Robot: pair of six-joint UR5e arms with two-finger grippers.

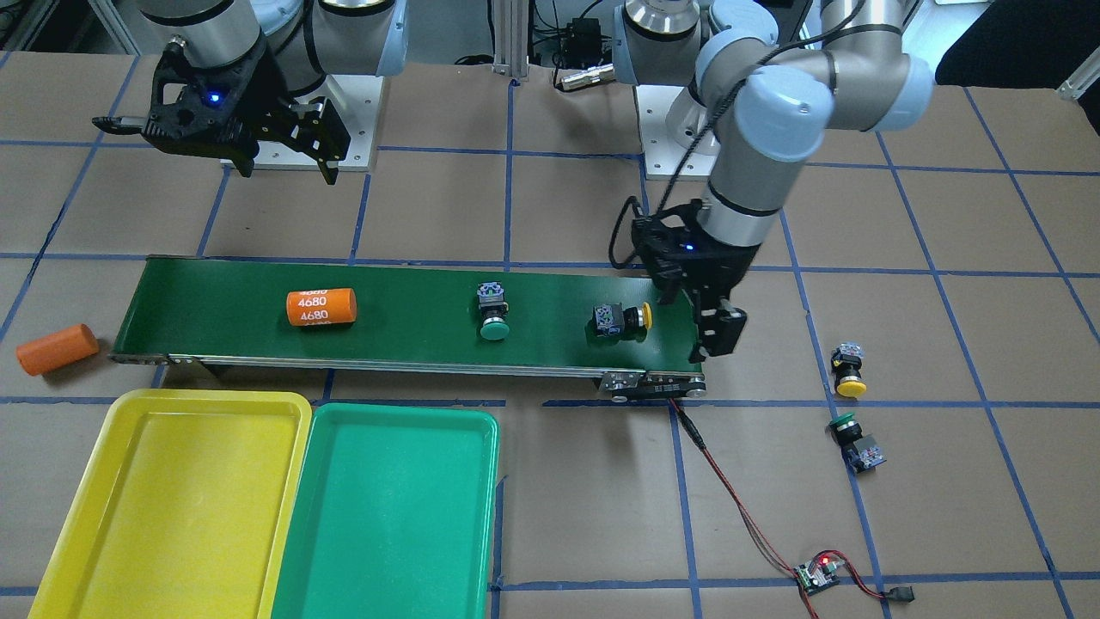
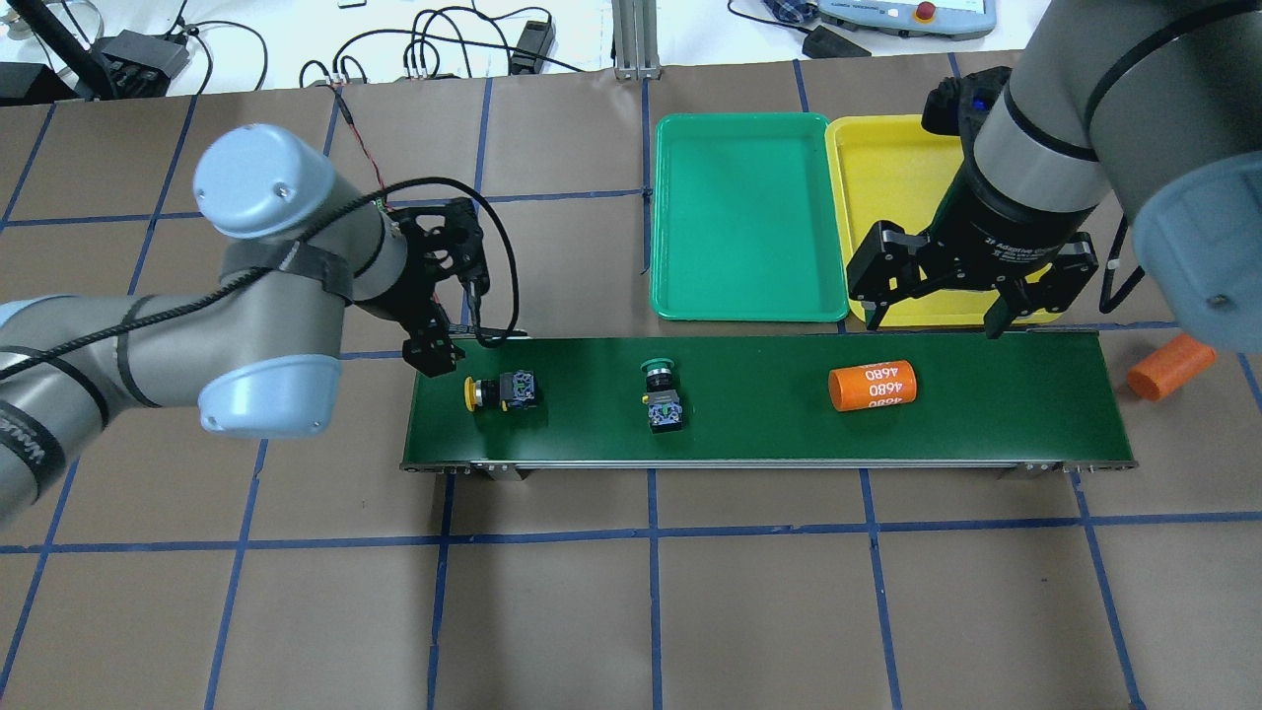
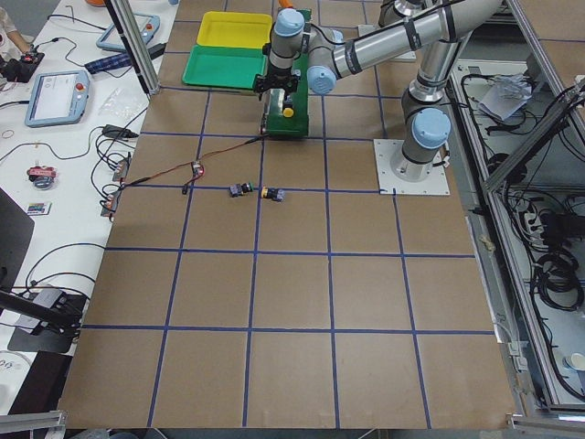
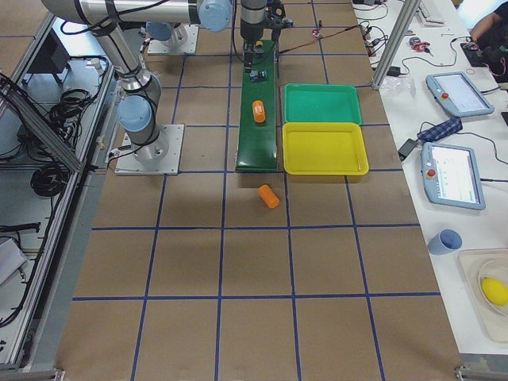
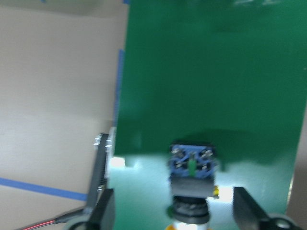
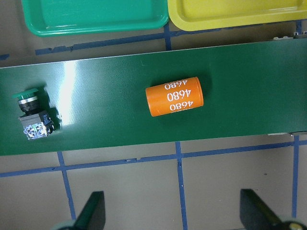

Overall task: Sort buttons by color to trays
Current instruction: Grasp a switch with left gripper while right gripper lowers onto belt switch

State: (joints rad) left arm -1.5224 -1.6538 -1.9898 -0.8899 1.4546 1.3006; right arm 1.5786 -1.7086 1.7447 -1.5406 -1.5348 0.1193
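Two buttons lie on the green conveyor belt (image 1: 412, 340): a yellow-capped button (image 1: 620, 320) (image 2: 503, 390) on its side and a green-capped button (image 1: 492, 311) (image 2: 661, 392). Two more rest on the table beyond the belt's end, a yellow-capped one (image 1: 850, 370) and a green-capped one (image 1: 855, 440). My left gripper (image 2: 455, 330) is open at the belt's end, just off the yellow cap. The left wrist view shows that button (image 5: 192, 182) between the fingers (image 5: 103, 213). My right gripper (image 2: 927, 316) hangs open and empty above the belt's far edge. The yellow tray (image 1: 172, 516) and green tray (image 1: 387, 533) are bare.
An orange cylinder marked 4680 (image 1: 320, 307) (image 6: 174, 96) lies on the belt below the right gripper. A second orange cylinder (image 1: 58, 348) lies on the table off the belt's other end. A small circuit board (image 1: 816, 574) with a red wire runs to the belt motor.
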